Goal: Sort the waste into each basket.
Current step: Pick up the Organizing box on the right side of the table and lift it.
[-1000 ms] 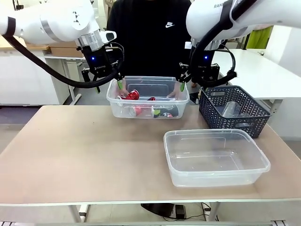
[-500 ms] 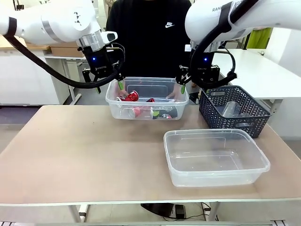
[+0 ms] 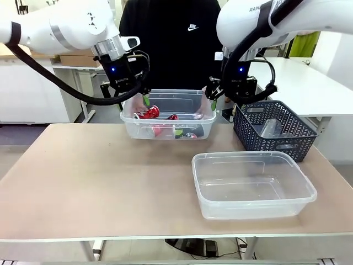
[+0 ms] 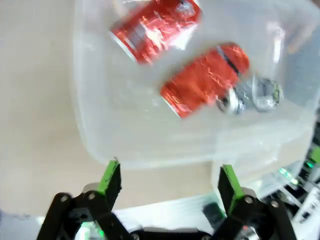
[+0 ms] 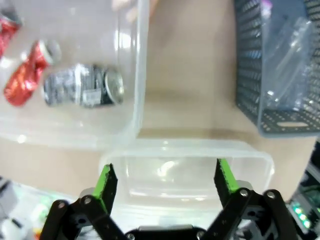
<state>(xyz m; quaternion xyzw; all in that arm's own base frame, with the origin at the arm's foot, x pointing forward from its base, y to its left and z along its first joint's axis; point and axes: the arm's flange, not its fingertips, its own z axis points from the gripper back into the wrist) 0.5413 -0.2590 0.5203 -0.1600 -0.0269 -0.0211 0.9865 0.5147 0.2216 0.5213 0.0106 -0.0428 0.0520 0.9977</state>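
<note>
Red-and-silver metal drink cans (image 3: 148, 112) lie loose on their sides in the far clear rectangular plastic tub (image 3: 187, 102), together with a darker silver-ended can (image 5: 82, 91). This tub reads as the unsorted stock and is at the far middle of the beige table (image 3: 83, 182), in front of the person (image 3: 165, 38). What looks like a blurred hand (image 5: 131, 6) shows at its far rim, so the person is probably steadying or presenting it; I cannot tell whether its base rests on the table. Left gripper (image 3: 132, 102) hangs over the tub's left end, jaws spread wide and empty, with two red cans ahead along the fingers' line: judged a pre-grasp hover. Right gripper (image 3: 228, 101) hangs at the tub's right end, jaws likewise wide and empty. It looks down on that end and on the near clear rectangular plastic tub (image 3: 253, 185), which is empty and lies toward the robot's side, presumably as a receiving bin within reach of both arms. Dark blue-grey lattice-walled basket (image 3: 265, 142) at the right holds a clear plastic bottle (image 3: 270, 128), well apart from the cans. Judgement: no can moved across yet.
</note>
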